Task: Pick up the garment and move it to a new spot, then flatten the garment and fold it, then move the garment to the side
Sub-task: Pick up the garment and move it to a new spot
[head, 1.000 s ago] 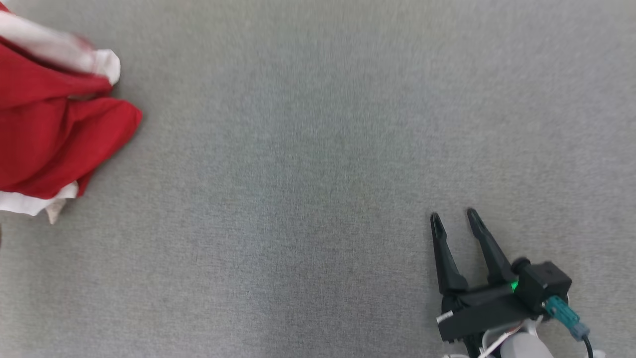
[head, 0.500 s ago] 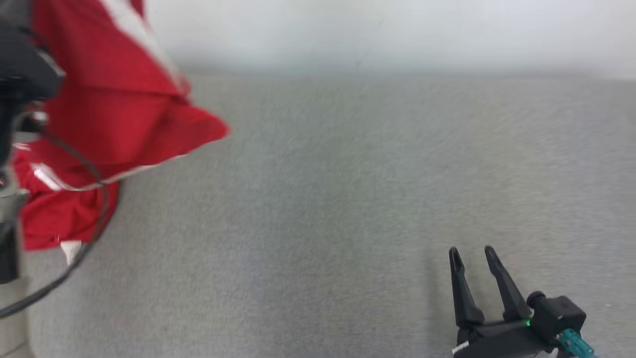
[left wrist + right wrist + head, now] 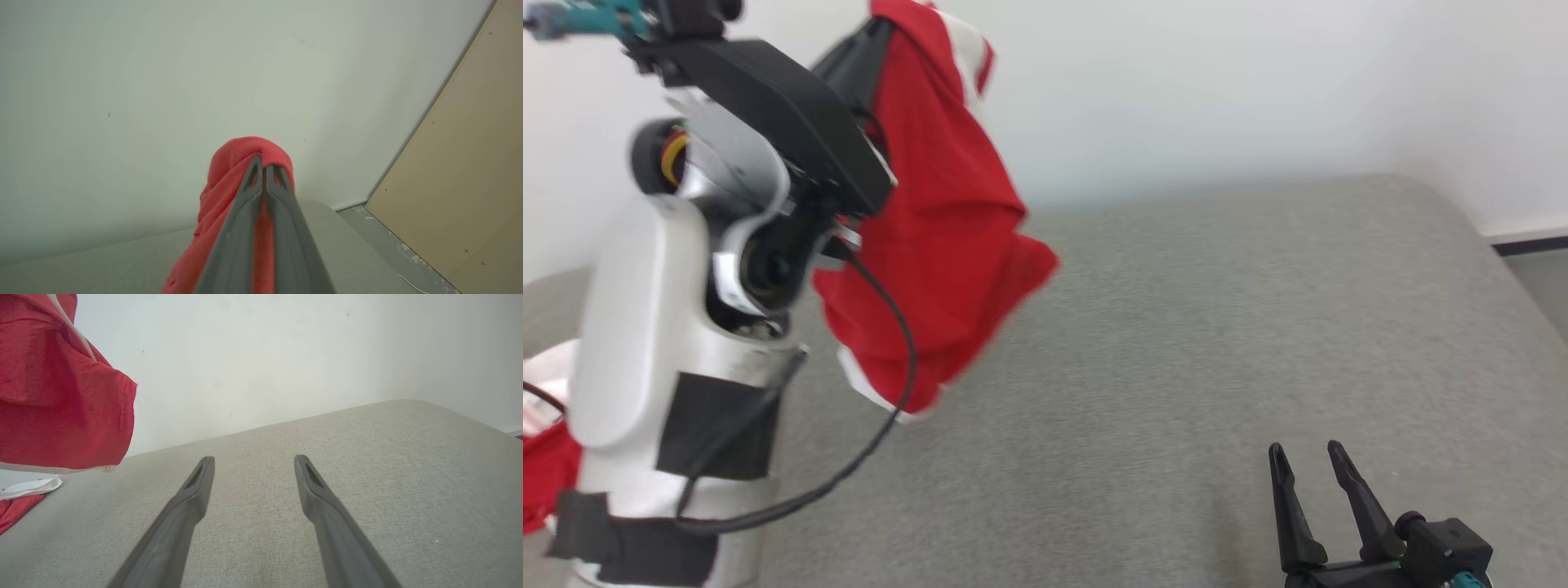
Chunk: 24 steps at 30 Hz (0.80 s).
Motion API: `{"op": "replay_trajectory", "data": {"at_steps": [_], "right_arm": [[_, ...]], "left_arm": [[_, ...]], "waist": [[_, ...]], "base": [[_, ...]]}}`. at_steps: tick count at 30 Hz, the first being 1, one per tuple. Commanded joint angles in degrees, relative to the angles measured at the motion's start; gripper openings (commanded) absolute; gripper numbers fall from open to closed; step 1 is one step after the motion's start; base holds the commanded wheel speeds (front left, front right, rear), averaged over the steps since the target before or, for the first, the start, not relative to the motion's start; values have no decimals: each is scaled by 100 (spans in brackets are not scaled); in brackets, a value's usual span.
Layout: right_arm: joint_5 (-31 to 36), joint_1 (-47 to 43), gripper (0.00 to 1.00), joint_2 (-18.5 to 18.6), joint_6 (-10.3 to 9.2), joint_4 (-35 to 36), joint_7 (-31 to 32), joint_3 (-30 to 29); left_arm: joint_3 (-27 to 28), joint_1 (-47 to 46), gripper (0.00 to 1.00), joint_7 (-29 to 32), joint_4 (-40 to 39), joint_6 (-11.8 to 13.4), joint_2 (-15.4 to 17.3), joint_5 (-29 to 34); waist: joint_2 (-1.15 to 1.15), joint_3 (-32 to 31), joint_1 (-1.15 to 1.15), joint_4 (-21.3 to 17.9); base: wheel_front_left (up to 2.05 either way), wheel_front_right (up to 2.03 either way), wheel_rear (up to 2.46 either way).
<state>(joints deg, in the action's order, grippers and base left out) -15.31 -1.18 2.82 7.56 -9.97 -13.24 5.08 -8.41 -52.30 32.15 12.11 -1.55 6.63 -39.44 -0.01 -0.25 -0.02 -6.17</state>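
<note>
Since a second ago the garment [image 3: 931,229] has been lifted off the grey bench [image 3: 1217,327] by the left hand [image 3: 263,163], and the head camera has been tilted up, so that the white wall [image 3: 1217,82] is now taken in; the right hand [image 3: 1303,447] is seen lower in the head view, which comes from the camera's own shift.

The red garment with white trim is held in the air at the upper left of the head view, in front of the wall, its lower edge hanging clear above the bench; a fold of it is pinched between the left hand's fingers, which are pressed together in the left wrist view, red cloth draped over their tips and down one side.

The pale left arm [image 3: 637,327] is raised at the left, with a black cable [image 3: 898,343] looped in front of the cloth; more red and white cloth [image 3: 543,465] is seen on the bench at the far left, and whether it belongs to the same garment cannot be told.

The right hand is held low over the bench at the lower right, fingers spread wide, nothing between them; it is kept well apart from the garment.
</note>
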Motion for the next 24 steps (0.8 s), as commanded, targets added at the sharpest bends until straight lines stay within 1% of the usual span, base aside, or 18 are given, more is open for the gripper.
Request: {"op": "replay_trajectory", "data": {"at_steps": [1, 7, 12, 16, 18, 19, 22, 24], "right_arm": [[50, -51, 100, 12, -14, 67, 40, -4], [178, -73, 100, 12, -13, 287, 241, -6], [238, -60, 100, 13, -14, 444, 367, 16], [262, -15, 100, 11, -14, 541, 450, 51], [248, 11, 100, 11, -14, 579, 470, 85], [248, 11, 100, 11, -14, 579, 470, 85], [199, -7, 100, 11, -13, 589, 490, 135], [178, -36, 100, 11, -13, 573, 496, 184]], "left_arm": [[-30, 135, 0, -102, 38, -38, -89, -102], [-277, 437, 0, -503, 151, -52, -320, -414], [-592, 866, 0, -951, 321, -6, -365, -624], [-1000, 1291, 0, -1376, 634, 75, -373, -734], [-1232, 1445, 0, -1599, 856, 160, -372, -577], [-1232, 1445, 0, -1599, 856, 160, -372, -577], [-1521, 1667, 0, -1889, 1287, 240, -373, -386], [-1672, 1794, 0, -2113, 1570, 250, -375, -340]], "waist": [[1, -243, 2, -466], [1, -165, 2, -907], [1, -12, 2, -1164], [1, 110, 2, -1304], [1, 174, 2, -1361], [1, 174, 2, -1361], [1, 237, 2, -1399], [1, 269, 2, -1403]], "base": [[0, 0, 0], [0, 0, 0], [0, 0, 0], [0, 0, 0], [0, 0, 0], [0, 0, 0], [0, 0, 0], [0, 0, 0]]}}
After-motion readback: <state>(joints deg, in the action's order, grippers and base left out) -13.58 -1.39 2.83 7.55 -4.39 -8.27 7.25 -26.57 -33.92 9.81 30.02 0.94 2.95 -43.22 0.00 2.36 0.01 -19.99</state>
